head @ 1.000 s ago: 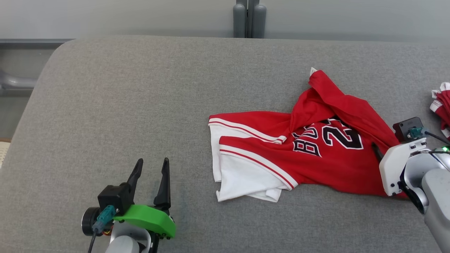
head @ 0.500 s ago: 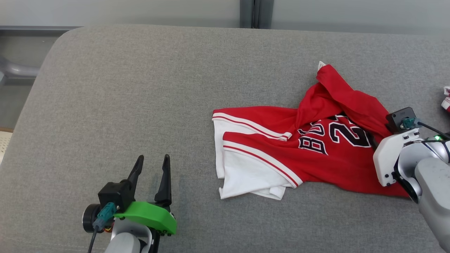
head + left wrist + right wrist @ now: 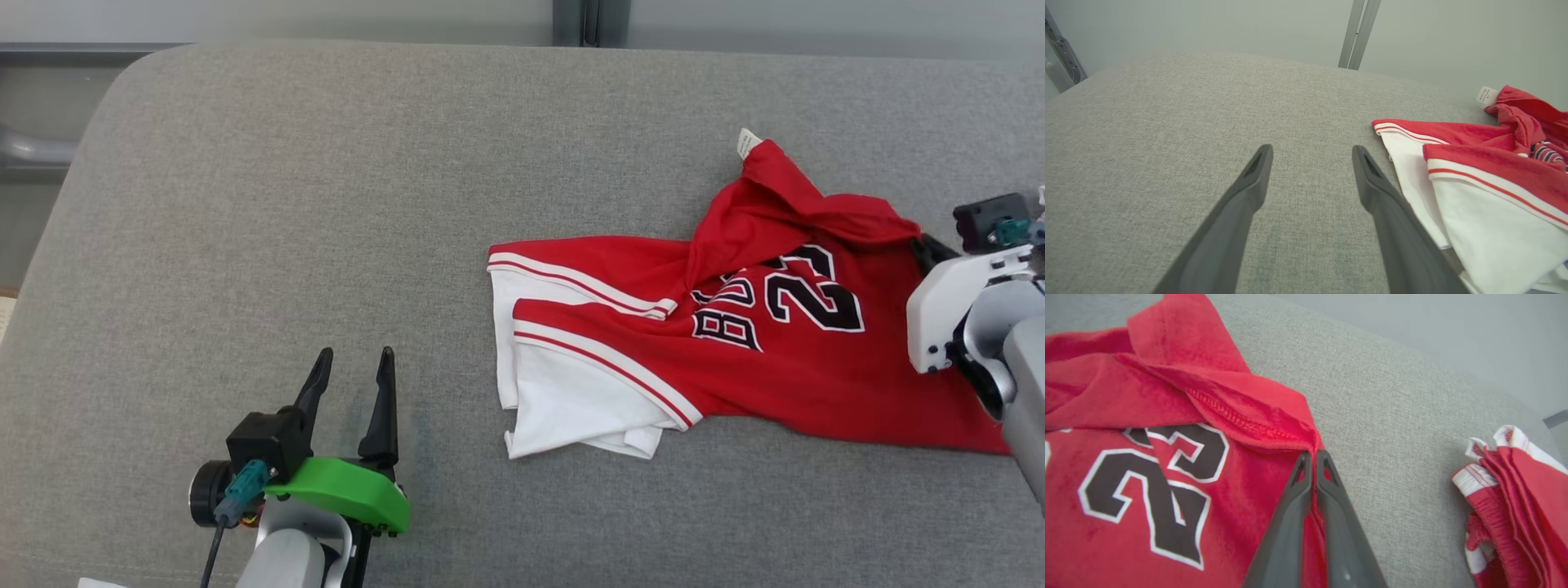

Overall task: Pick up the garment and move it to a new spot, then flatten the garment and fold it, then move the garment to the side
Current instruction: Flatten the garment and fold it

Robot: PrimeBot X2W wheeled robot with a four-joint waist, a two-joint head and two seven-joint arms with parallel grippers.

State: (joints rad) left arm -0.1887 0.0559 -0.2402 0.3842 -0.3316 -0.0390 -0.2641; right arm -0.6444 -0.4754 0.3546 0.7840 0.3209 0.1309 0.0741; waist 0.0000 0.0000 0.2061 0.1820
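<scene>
One edge of the red garment [image 3: 784,367], lying on the grey worktop [image 3: 326,204], is pinched by your right gripper [image 3: 1312,455]; your left gripper [image 3: 355,355] hangs open, well apart.

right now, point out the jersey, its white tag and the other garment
jersey [image 3: 816,384], head view, red cloth below number
white tag [image 3: 747,144], head view, its middle
other garment [image 3: 1521,490], right wrist view, red folds

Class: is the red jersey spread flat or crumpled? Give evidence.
Crumpled. The red basketball jersey has a red flap folded over its black number, and white layers overlap at its left end.
</scene>
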